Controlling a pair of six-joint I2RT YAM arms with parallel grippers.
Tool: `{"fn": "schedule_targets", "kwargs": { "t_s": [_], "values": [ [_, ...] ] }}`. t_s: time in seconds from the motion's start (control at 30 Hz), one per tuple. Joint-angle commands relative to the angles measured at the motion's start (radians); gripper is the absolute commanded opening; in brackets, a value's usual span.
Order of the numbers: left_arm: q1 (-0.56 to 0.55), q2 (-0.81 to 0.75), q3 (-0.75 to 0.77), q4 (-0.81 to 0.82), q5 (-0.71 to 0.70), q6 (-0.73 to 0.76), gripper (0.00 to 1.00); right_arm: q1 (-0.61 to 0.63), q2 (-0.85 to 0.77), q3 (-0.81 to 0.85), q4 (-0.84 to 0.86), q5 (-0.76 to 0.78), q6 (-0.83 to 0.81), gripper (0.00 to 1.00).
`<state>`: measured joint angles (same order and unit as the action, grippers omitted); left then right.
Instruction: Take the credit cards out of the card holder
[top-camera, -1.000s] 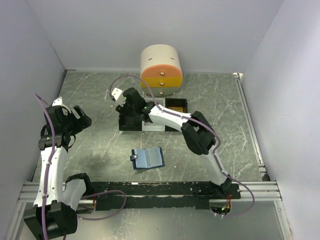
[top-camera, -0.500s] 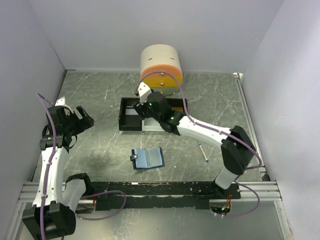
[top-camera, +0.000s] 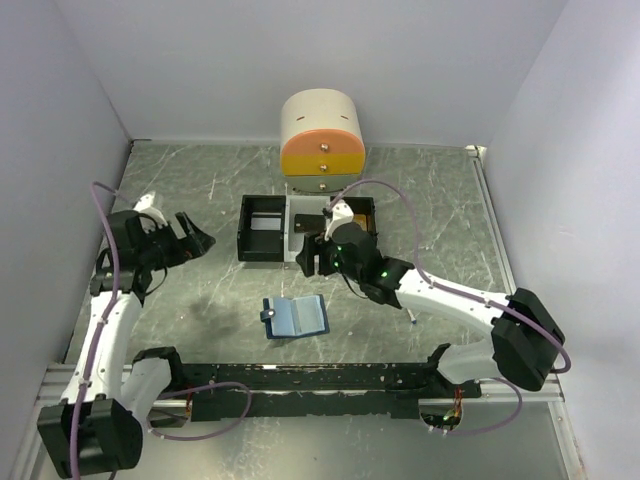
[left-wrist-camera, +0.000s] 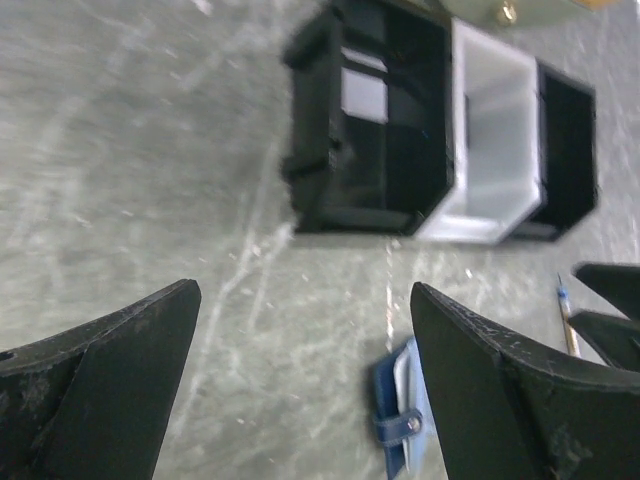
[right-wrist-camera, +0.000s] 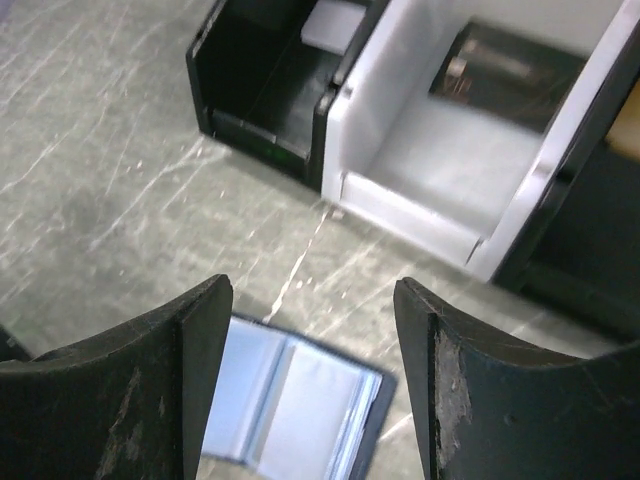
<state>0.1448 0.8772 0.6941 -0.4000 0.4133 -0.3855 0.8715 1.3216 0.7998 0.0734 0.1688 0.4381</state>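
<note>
Grey marbled bench (top-camera: 200, 190), plain white walls round it. On the overhead the card holder (top-camera: 297, 316) lies open and flat near the middle of the bench. Its light blue inside faces up and its clasp tab (top-camera: 267, 317) is on the left edge. It's apart from the tray and touches nothing. My right wrist camera shows two pale blue panels on it; can't tell if any card sits in the slots.

Behind it is the three-compartment tray (top-camera: 260, 256), black-white-black. One pale card (right-wrist-camera: 335, 22) lies flat in the left black compartment. One brownish card (right-wrist-camera: 505, 70) lies flat in the white middle one. The overhead also shows a tan-gold patch (top-camera: 355, 211) in the right compartment, half covered by my right arm; can't call what it is.

Left end effector (top-camera: 197, 240) hangs over bare bench left of the tray, fingers spread wide, nothing between them. Right end effector (top-camera: 315, 262) is above the bench between the tray's near wall and the card holder, fingers spread, gap empty.

A thin white syringe (top-camera: 412, 318) lies on the bench right of the card holder, mostly under the right arm. A cream drawer unit (top-camera: 322, 145) with orange and yellow fronts stands at the back wall, behind the tray.
</note>
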Motion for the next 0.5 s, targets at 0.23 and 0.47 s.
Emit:
{"fn": "schedule_targets", "kwargs": {
  "t_s": [0.23, 0.47],
  "values": [
    [-0.302, -0.156, -0.118, -0.004, -0.018, -0.216, 0.95, 0.006, -0.063, -0.213, 0.054, -0.136, 0.360, 0.61],
    [-0.463, -0.119, -0.128, 0.122, 0.098, -0.328, 0.87, 0.006, -0.018, -0.254, 0.063, -0.155, 0.430, 0.55]
  ]
}}
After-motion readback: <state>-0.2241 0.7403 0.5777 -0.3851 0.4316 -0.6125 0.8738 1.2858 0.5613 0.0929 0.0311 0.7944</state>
